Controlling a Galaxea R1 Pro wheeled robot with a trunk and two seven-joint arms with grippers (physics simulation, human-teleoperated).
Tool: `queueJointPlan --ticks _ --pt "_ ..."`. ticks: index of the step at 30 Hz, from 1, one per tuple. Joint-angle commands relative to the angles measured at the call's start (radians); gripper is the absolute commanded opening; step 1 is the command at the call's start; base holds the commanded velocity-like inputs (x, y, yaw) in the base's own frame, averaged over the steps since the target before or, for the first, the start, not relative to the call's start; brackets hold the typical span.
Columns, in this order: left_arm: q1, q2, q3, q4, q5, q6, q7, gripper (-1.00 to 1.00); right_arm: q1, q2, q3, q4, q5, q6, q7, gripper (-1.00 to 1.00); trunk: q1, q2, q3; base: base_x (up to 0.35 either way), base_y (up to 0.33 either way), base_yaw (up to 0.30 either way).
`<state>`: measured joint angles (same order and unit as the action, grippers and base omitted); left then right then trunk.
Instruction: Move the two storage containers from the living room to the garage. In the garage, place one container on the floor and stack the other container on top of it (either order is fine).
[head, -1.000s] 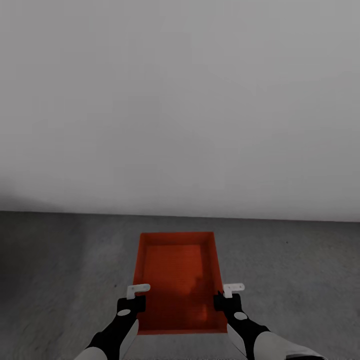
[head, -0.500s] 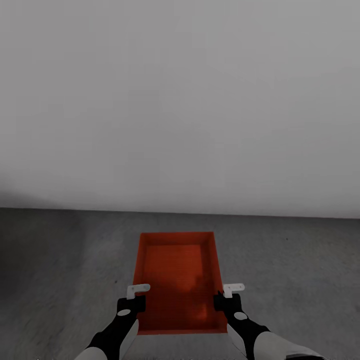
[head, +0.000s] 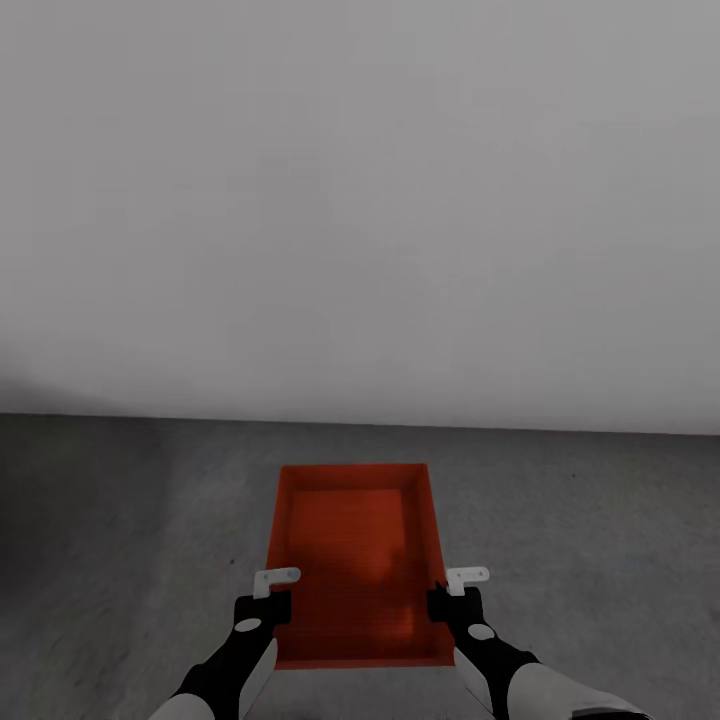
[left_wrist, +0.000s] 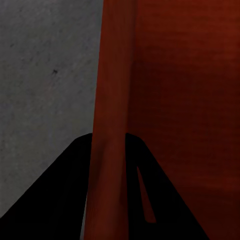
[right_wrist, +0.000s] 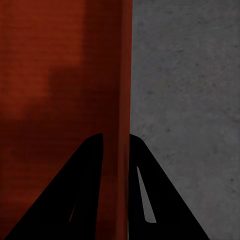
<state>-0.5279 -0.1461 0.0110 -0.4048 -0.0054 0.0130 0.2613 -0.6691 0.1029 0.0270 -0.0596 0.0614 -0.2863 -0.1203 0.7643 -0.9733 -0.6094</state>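
One red-orange lidless storage container (head: 350, 540) is low in the head view, over the grey concrete floor (head: 600, 560) of the garage. My left gripper (head: 270, 605) is shut on its left side wall near the close end. My right gripper (head: 440, 603) is shut on the right side wall opposite. In the left wrist view the thin red wall (left_wrist: 112, 100) runs between the dark fingers (left_wrist: 70, 190) of the left gripper (left_wrist: 107, 145). The right wrist view shows the other wall (right_wrist: 122, 75) pinched the same way by the right gripper (right_wrist: 116, 142). Whether the box touches the floor I cannot tell.
A plain white wall (head: 360, 200) rises a short way ahead, meeting the floor just beyond the container's far end. Bare concrete stretches to both sides of the box.
The line where wall meets floor has crept slightly upward in the picture, so the camera has shifted. The container and both grippers hold the same place in the view.
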Motion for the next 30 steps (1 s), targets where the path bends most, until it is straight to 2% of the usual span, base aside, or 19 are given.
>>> queueJointPlan --ticks 1,11,25,30 --pt "0.0 0.008 0.038 -0.045 -0.018 0.002 0.01 -1.0 0.0 0.0 -0.021 0.003 -0.005 -0.003 -0.008 -1.0 0.0 -0.001 -0.001 0.0 0.0 0.0" --pt "0.0 0.008 0.038 -0.045 -0.018 0.002 0.01 -1.0 0.0 0.0 -0.021 0.003 -0.005 -0.004 -0.008 -1.0 0.0 -0.001 -0.002 0.0 0.0 0.0" --pt "-0.001 0.008 0.038 -0.045 -0.018 0.002 0.01 -1.0 0.0 0.0 -0.021 0.003 -0.005 -0.004 -0.007 -1.0 0.0 -0.001 -0.023 0.0 0.0 0.0" --pt "0.0 0.008 0.039 -0.045 -0.018 0.002 0.01 -1.0 0.0 0.0 -0.021 0.003 -0.005 -0.004 -0.007 -1.0 0.019 -0.036 -0.041 0.0 0.0 0.0"
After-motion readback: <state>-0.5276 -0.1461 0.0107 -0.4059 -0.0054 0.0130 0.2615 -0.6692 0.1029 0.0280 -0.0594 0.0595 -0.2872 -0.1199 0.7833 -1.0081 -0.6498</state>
